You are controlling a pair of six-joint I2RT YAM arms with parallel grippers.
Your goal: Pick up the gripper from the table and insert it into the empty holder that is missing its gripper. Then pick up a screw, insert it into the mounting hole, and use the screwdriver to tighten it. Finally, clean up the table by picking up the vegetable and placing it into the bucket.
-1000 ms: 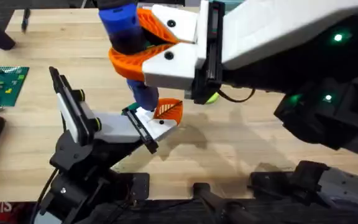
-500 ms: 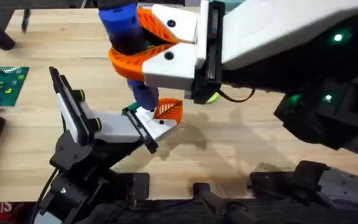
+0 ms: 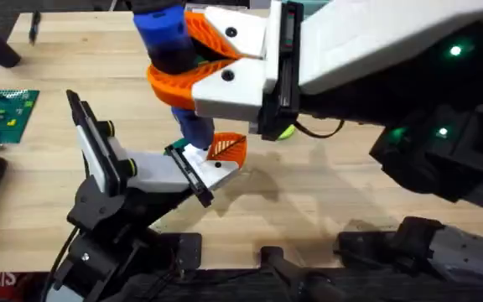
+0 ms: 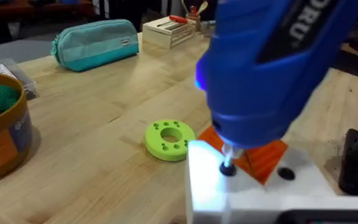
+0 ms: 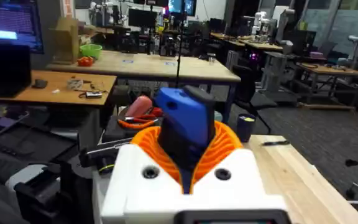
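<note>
The screwdriver is held upright above the table, its tip on a screw in the gripper seated on the holder. The right gripper has its orange fingers pinching the blue handle. A green disc lies on the table, left of the gripper in the left wrist view.

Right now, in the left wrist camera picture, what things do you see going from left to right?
Orange bucket with a green thing inside → teal pouch → green ring → blue screwdriver, its tip on the white gripper.
</note>
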